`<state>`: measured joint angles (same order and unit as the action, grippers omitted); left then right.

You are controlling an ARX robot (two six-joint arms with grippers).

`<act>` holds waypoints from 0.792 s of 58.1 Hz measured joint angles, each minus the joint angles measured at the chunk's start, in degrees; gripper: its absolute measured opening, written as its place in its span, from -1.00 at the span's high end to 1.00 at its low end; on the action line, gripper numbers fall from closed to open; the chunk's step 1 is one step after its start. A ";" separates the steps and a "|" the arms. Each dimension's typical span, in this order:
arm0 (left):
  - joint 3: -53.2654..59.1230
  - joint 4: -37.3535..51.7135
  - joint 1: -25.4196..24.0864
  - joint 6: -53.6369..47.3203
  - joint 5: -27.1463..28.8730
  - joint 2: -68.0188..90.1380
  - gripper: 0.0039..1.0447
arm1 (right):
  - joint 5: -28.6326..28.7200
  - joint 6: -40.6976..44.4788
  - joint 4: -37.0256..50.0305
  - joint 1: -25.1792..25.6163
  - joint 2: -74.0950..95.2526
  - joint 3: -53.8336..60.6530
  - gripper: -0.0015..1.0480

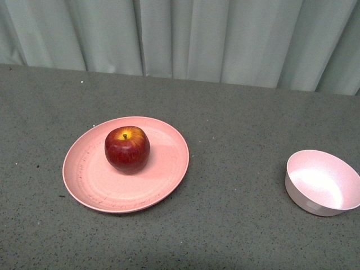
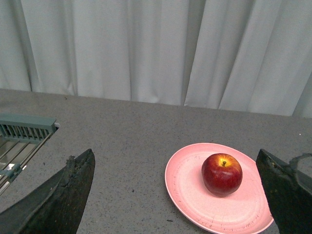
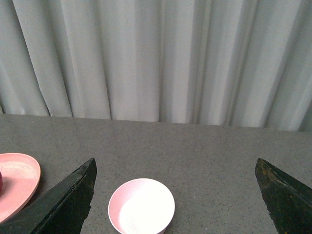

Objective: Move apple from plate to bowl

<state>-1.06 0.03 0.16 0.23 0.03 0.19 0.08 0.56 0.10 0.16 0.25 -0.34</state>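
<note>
Apple: the dark-red apple (image 1: 127, 149) sits upright on the plate, stem and yellow patch facing up, a little to the far-left of the plate's middle. No tool touches it.
Apple's axis: round, so no long axis to line up with (only the stem marks "up"); a grasp across its sides looks workable from any angle.
Plate: the salmon-pink plate (image 1: 163, 174) lies flat, left of centre in the front view, with faint dark scuffs on its near part.
Bowl: the pale-pink bowl (image 1: 322, 183) stands empty, well apart from the plate, at the far right of the front view.
Left tool: the left tool (image 2: 174, 155) is spread wide and holds nothing. In its wrist view the apple lies ahead of it, nearer one finger than the other.
Right tool: the right tool (image 3: 175, 161) is also spread wide and empty. The bowl lies ahead between its fingers, and only the plate's edge shows at the side.
Nearer arm: the left, by my judgement, since the apple lies on its side and in its line.
Step in hand: nothing done yet; the reach to the apple comes first.
Desk: the grey speckled desk (image 1: 242, 129) is matte and level.
Room: a pale pleated curtain (image 1: 225, 39) closes off the back; a teal slatted rack (image 2: 24, 129) shows at the edge of the left wrist view.
</note>
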 joint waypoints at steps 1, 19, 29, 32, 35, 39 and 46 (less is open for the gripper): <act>0.00 0.00 0.00 0.00 0.00 0.00 -0.88 | -0.02 0.00 0.00 0.00 0.00 0.00 -0.82; 0.00 0.00 0.00 0.00 0.00 0.00 -0.88 | 0.00 0.00 0.00 0.00 0.00 0.00 -0.82; 0.00 0.00 0.00 0.00 0.00 0.00 -0.88 | 0.00 0.00 0.00 0.00 0.00 0.00 -0.82; 0.00 0.00 0.00 0.00 0.00 0.00 -0.88 | 0.00 0.00 0.00 0.00 0.00 0.00 -0.82; 0.00 0.00 0.00 0.00 0.00 0.00 -0.88 | 0.00 0.00 0.00 0.00 0.00 0.00 -0.82; 0.00 0.00 0.00 0.00 0.00 0.00 -0.88 | 0.00 0.00 0.00 0.00 0.00 0.00 -0.82; 0.00 0.00 0.00 0.00 0.00 0.00 -0.88 | -0.02 0.00 0.00 0.00 0.00 0.00 -0.82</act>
<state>-1.06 0.03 0.16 0.23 0.03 0.19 0.05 0.56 0.10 0.16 0.25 -0.34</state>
